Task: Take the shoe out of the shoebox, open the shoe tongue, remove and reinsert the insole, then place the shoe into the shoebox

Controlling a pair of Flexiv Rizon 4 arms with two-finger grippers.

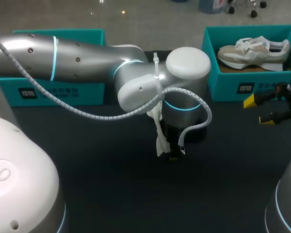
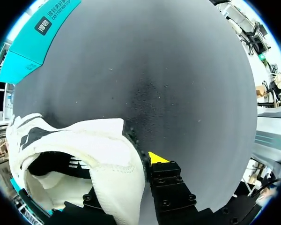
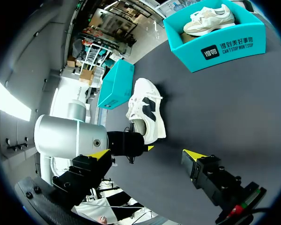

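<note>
Shoe [image 3: 146,110] whole in right wrist view

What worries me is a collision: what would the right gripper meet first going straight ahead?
Probably the shoe held by the left gripper; the open right gripper points at it, though depth is unclear.
</note>
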